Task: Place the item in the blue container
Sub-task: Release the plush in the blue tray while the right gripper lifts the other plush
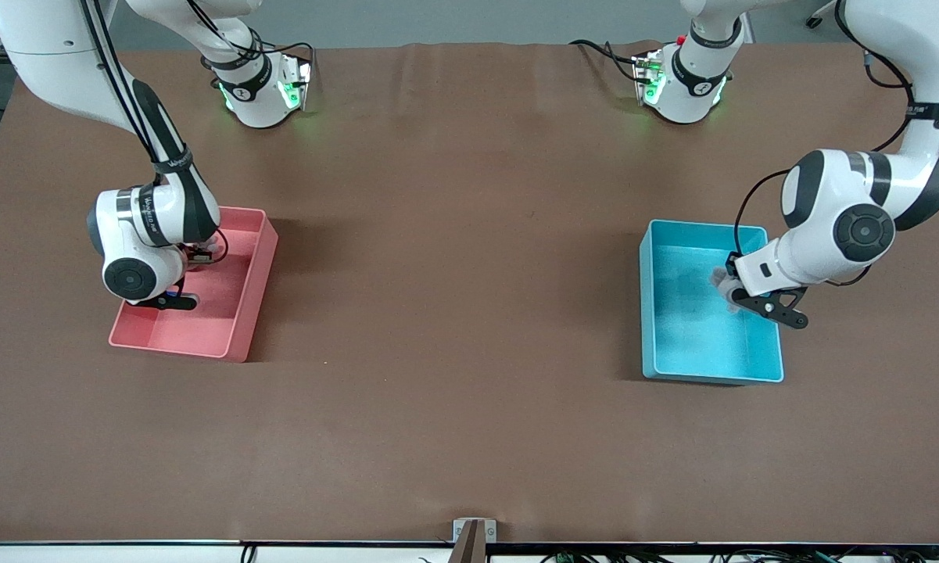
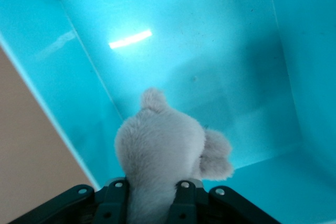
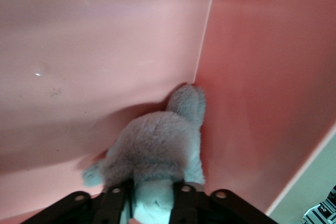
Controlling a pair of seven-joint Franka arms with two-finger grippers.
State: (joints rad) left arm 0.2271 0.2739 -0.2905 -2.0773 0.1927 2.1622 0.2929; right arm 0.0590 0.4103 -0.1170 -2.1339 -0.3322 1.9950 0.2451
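The blue container [image 1: 647, 313] sits at the left arm's end of the table. My left gripper [image 1: 730, 292] is above it, shut on a grey plush toy [image 1: 722, 285]. In the left wrist view the toy [image 2: 157, 148] sticks out from between the fingers of the left gripper [image 2: 150, 186], over the container's floor [image 2: 210, 51]. My right gripper [image 3: 148, 188] is down in the pink bin [image 1: 238, 313], closing on a second grey plush toy [image 3: 157, 145] that lies in a corner of the bin. The right wrist hides that toy in the front view.
The pink bin's walls [image 3: 262, 77] stand close around the right gripper. Brown table [image 1: 453, 313] stretches bare between the two bins. The arm bases [image 1: 262, 90] [image 1: 684, 82] stand at the table's edge farthest from the front camera.
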